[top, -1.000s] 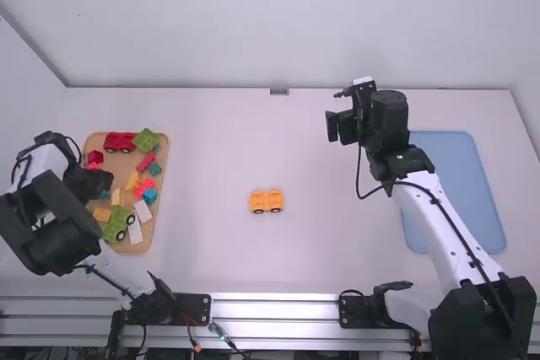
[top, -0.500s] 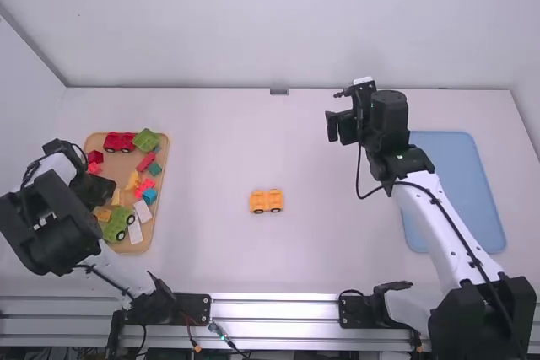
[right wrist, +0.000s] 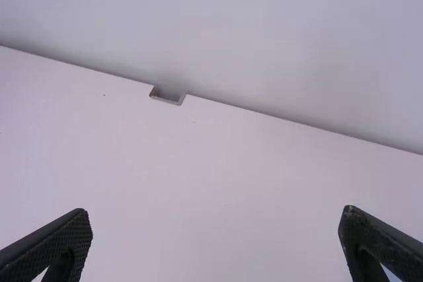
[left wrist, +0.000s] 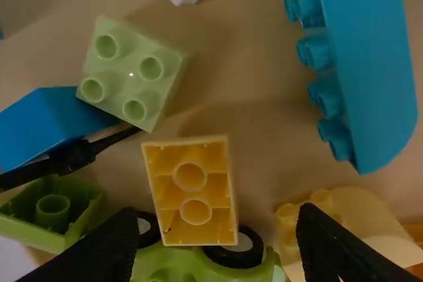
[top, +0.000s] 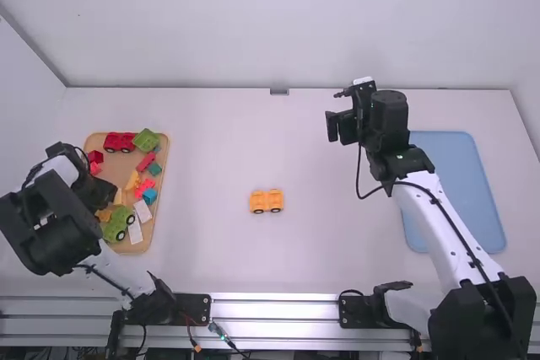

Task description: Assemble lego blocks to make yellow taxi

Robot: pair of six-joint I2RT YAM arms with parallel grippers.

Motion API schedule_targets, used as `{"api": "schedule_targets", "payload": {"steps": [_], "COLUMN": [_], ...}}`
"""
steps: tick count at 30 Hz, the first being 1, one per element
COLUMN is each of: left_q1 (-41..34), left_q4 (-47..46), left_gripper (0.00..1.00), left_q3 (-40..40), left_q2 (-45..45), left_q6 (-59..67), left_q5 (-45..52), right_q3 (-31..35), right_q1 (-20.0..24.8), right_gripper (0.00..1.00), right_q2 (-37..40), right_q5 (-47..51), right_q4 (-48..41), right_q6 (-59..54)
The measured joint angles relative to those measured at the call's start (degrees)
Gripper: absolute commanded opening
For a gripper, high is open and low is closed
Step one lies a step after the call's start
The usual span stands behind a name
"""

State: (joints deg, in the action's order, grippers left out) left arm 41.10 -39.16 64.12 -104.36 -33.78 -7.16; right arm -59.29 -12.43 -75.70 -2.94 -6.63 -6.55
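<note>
My left gripper (top: 105, 196) hangs over the near left part of the wooden tray (top: 123, 246). In the left wrist view the left gripper (left wrist: 218, 246) is open, its fingers wide apart, with a yellow block (left wrist: 192, 193) lying open side up between and beyond them. That block rests against a green wheeled base (left wrist: 198, 265). A rounded yellow block (left wrist: 350, 226) lies by one finger. On the middle of the table stands a yellow-orange car piece (top: 267, 201) with wheels. My right gripper (top: 342, 126) is held above the far right of the table; in the right wrist view the right gripper (right wrist: 215, 242) is open and holds nothing.
Around the yellow block lie a light green block (left wrist: 132, 74), a curved blue block (left wrist: 373, 64) and another blue block (left wrist: 49, 120). A red car (top: 119, 142) and a green piece (top: 146, 140) sit at the tray's far end. A blue tray (top: 460, 183) lies at the right.
The left gripper has shifted slightly toward the camera and to the right over the tray, covering more of the orange-yellow block there. The right arm and the car piece have stayed put.
</note>
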Motion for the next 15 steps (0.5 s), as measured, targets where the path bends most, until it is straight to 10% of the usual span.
{"api": "schedule_targets", "payload": {"steps": [15], "left_q1": [-0.02], "left_q4": [2.67], "left_gripper": [0.66], "left_q3": [-3.08], "left_q2": [0.00], "left_q6": [-0.96], "left_q5": [-2.14], "right_q3": [0.00], "right_q1": [0.00], "right_gripper": [0.99], "right_q2": [0.00], "right_q5": [-0.17], "right_q4": [0.04], "right_q6": [0.20]}}
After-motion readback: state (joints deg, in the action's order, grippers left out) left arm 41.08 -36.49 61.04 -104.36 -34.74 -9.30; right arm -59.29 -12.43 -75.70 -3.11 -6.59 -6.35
